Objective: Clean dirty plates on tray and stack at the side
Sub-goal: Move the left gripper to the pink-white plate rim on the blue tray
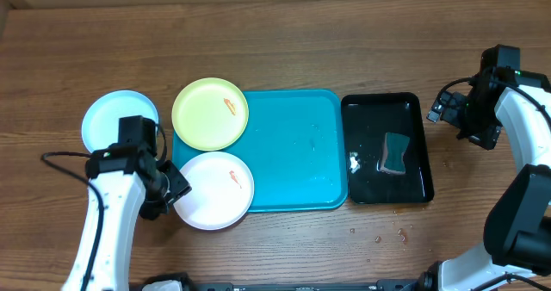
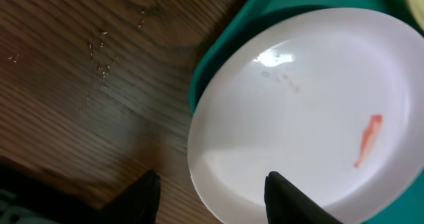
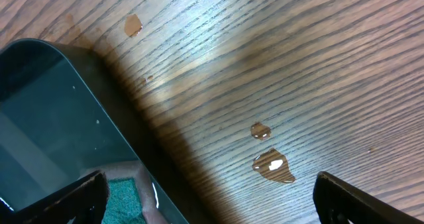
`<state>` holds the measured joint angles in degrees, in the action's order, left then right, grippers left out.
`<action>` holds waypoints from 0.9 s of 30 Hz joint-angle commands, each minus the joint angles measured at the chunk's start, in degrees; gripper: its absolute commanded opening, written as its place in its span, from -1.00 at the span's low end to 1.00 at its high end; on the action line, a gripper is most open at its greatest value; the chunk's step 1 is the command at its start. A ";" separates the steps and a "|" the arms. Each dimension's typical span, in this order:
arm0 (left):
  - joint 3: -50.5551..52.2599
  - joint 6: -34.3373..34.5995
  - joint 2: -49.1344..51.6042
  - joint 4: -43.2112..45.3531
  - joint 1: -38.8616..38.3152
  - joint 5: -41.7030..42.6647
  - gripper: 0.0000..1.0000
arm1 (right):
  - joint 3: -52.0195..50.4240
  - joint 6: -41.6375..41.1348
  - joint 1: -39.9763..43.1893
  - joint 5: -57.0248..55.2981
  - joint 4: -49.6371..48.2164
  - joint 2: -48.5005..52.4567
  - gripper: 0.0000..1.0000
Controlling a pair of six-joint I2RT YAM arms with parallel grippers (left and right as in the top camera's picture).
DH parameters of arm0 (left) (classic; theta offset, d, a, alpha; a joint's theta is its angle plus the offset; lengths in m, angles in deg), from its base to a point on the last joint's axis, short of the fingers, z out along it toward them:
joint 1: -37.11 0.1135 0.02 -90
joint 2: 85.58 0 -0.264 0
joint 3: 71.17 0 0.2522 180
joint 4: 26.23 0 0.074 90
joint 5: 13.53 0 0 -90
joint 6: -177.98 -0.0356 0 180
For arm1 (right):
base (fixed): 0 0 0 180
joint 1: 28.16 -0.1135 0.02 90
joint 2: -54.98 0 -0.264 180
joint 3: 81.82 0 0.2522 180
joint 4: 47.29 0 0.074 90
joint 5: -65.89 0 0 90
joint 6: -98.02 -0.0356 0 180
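The cyan-blue tray (image 1: pixel 301 153) lies mid-table. A yellow-green plate (image 1: pixel 210 113) with an orange smear overlaps its far left corner. A white plate (image 1: pixel 215 190) with an orange smear overlaps its near left corner. A light cyan plate (image 1: pixel 108 119) lies on the table to the left, partly hidden by my left arm. My left gripper (image 1: pixel 172 188) is open at the white plate's left rim. In the left wrist view the left gripper (image 2: pixel 212 194) straddles the white plate's (image 2: pixel 311 105) rim, one finger over the wood, one over the plate. My right gripper (image 1: pixel 441 110) is open and empty, right of the trays.
A glossy black tray (image 1: pixel 370 136) holding water and a green sponge (image 1: pixel 396 153) sits right of the cyan tray. The right wrist view shows the right gripper (image 3: pixel 212 197), the black tray's corner (image 3: pixel 53 118), the sponge (image 3: pixel 122 197) and water drops (image 3: pixel 271 164) on the wood.
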<state>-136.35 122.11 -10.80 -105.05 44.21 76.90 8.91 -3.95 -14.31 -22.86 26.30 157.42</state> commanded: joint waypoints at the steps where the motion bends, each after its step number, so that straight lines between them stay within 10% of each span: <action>1: 0.66 0.42 4.26 1.36 -0.37 -2.40 -0.07 | 0.79 -0.24 0.11 -0.13 -0.17 -0.74 1.00; 10: 0.68 -1.62 12.68 3.91 -0.37 -2.34 -0.13 | 0.79 -0.24 0.11 -0.13 -0.17 -0.74 1.00; 18: 0.70 -3.28 15.87 4.24 -0.37 -2.29 -0.81 | 0.79 -0.24 0.11 -0.13 -0.20 -0.74 1.00; 27: 0.70 -5.46 15.87 4.04 -0.39 1.16 -0.92 | 0.79 -0.24 0.11 -0.13 -0.20 -0.74 1.00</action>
<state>-136.05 118.80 4.59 -101.05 44.21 75.68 8.93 -3.97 -14.31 -22.90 26.26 157.42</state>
